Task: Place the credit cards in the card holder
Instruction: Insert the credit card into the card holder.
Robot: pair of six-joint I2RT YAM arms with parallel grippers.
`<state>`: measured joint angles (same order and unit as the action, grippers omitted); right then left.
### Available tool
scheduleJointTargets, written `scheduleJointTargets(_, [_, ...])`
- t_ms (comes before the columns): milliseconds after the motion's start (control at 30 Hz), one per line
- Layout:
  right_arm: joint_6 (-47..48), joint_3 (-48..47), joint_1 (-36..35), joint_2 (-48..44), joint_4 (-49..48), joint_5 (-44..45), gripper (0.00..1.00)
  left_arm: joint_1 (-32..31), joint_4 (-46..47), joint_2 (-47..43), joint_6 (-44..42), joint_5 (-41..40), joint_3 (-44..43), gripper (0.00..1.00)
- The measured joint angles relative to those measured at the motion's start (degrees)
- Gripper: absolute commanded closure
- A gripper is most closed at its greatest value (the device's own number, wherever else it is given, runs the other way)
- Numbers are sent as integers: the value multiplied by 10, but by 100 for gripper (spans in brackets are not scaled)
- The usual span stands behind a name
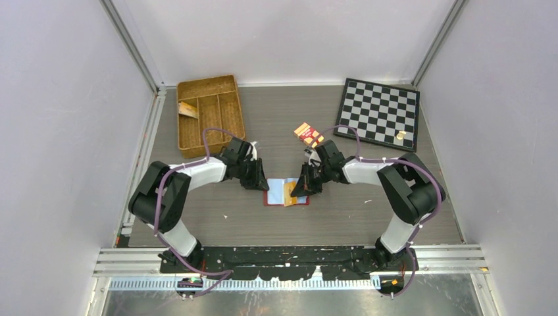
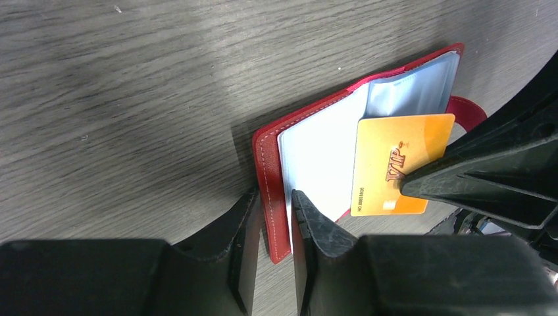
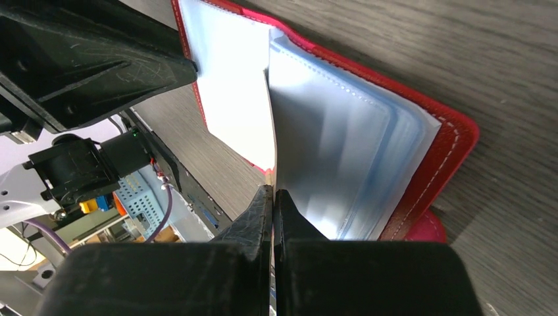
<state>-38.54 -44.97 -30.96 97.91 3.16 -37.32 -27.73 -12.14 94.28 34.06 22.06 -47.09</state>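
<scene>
the holder (image 1: 276,193) lies open on the desk (image 1: 276,108) between the two arms, red cover down and clear sleeves up. the left pincer (image 2: 273,220) straddles the cover's outer left edge. its jaws stand a little apart with the red edge and a sleeve between them; whether they press it i cannot tell. the right pincer (image 3: 272,197) is clamped on a yellow card (image 2: 388,158), jaws together on its thin edge. the card hangs over the holder's right half, just beside the fold, its free edge against the fanned sleeves; whether it sits inside one i cannot tell. from the left wrist, the right pincer's body leaves most of that half's far edge in view. well behind the holder are an orange-and-red pack (image 1: 308,133), a chessboard (image 1: 380,110) and a wicker tray (image 1: 209,113).
</scene>
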Motion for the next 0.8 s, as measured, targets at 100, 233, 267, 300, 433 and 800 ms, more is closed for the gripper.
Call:
scheduleJointTargets(100, [-7,0,1,9,-4,-4,99,0,1,2,0,0,0,76])
scheduleJointTargets(233, [-8,0,3,15,-13,-11,100,0,1,3,0,0,0,77])
scheduleJointTargets(267, [-8,0,3,15,-14,-11,100,1,1,3,-1,1,0,77])
scheduleJointTargets(300, [-8,0,3,15,-14,-11,100,1,1,3,-1,1,-1,78])
scheduleJointTargets(433, [-4,-5,3,19,-12,-8,100,1,1,5,-3,2,-3,78])
scheduleJointTargets(800, [10,-17,7,33,-14,-7,99,1,-1,7,-9,2,-5,79])
